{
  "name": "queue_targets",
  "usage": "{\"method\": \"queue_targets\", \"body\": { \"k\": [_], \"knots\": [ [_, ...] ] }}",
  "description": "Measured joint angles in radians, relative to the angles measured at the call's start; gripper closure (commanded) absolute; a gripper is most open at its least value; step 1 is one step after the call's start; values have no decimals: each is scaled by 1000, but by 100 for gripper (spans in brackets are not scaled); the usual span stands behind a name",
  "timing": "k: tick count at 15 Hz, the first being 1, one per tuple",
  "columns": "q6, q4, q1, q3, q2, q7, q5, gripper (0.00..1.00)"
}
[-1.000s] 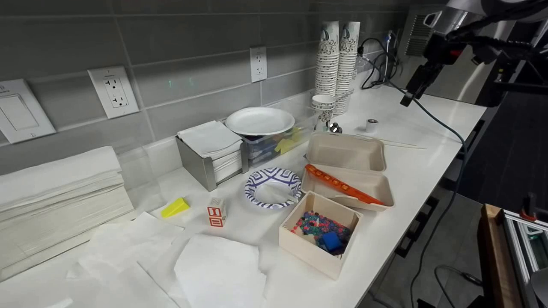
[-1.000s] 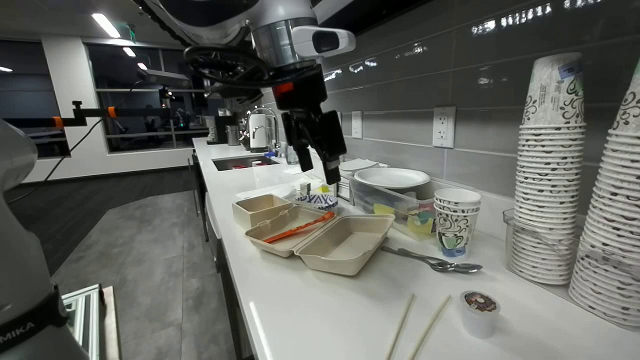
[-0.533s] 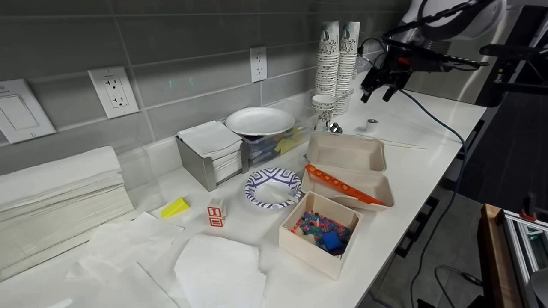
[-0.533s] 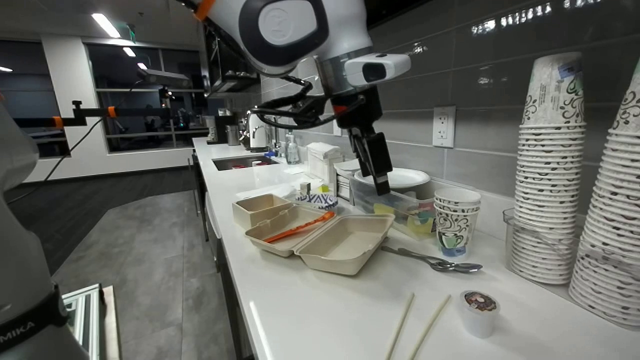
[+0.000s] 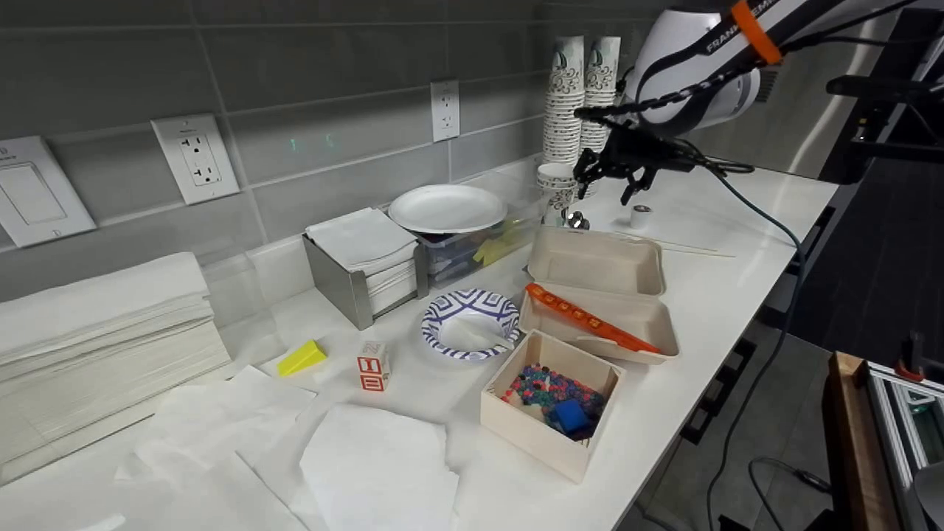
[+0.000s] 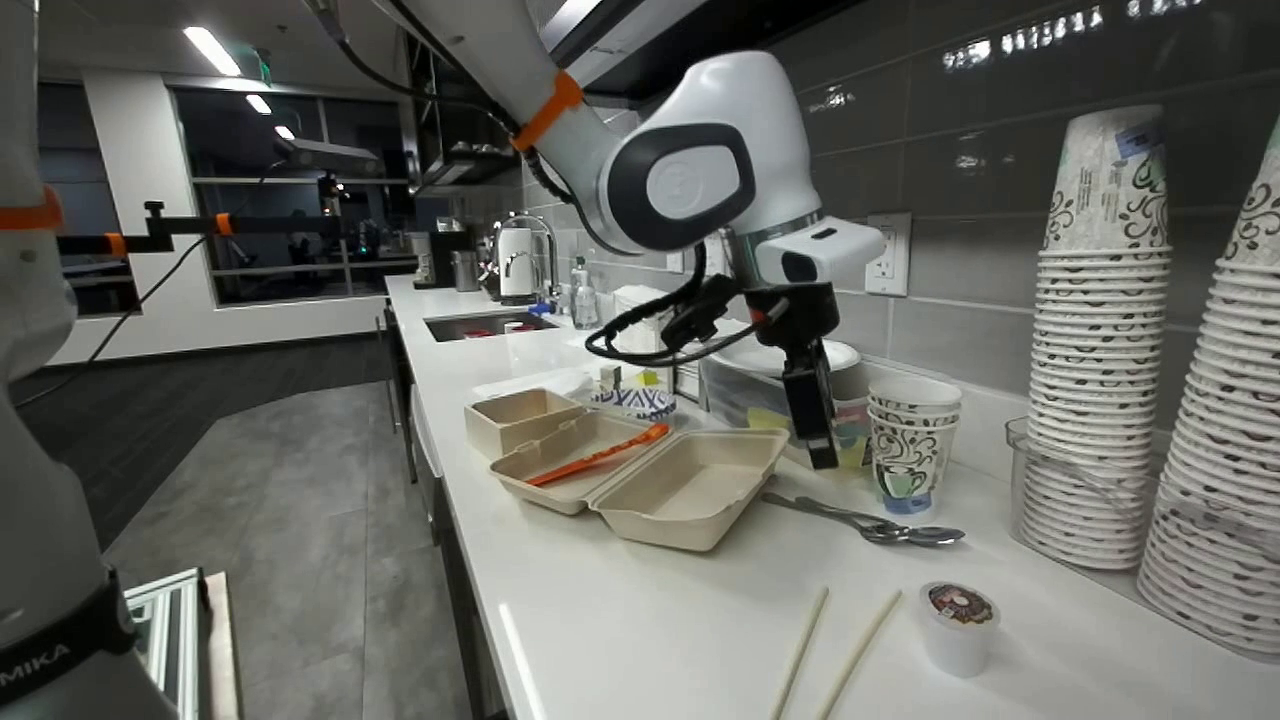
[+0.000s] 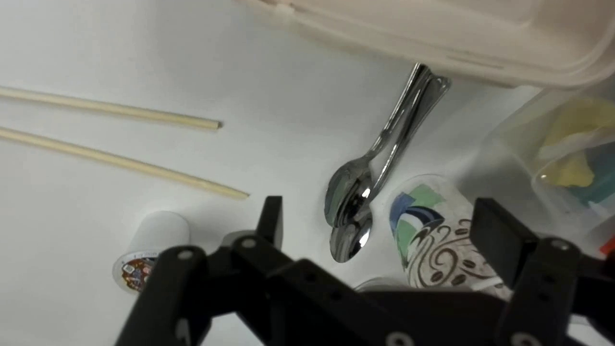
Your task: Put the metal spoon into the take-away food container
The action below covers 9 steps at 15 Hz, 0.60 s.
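Lying bowl over bowl on the white counter (image 7: 269, 144), an upper metal spoon (image 7: 353, 180) and a lower metal spoon (image 7: 351, 239) were just beside the unfolded take-away container (image 6: 690, 488), outside it; the task did not tell you which was wanted. Your gripper (image 7: 379, 218) hung above them, its fingers spread wide, with nothing held between. The upper one looked as if it would handle light, stiff and hard to harm, yet its polished, rounded metal seemed likely to slide or swivel in your pinch. Its neck, just behind the bowl, looked your best hold, probably near the balance, and a modest wrist turn should have squared the pads across it. You risked catching both handles there, and the small stack of paper cups (image 6: 912, 445) just beside the bowls seemed to leave you scant finger room on that side.
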Motion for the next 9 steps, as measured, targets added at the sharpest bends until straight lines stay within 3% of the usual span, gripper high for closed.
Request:
{"method": "queue_targets", "body": {
  "k": [6,8,9],
  "knots": [
    [77,60,103,-103,169,320,-53,0],
    [77,79,131,-124,203,363,-61,4],
    [77,87,143,-132,218,377,-66,16]
  ]
}}
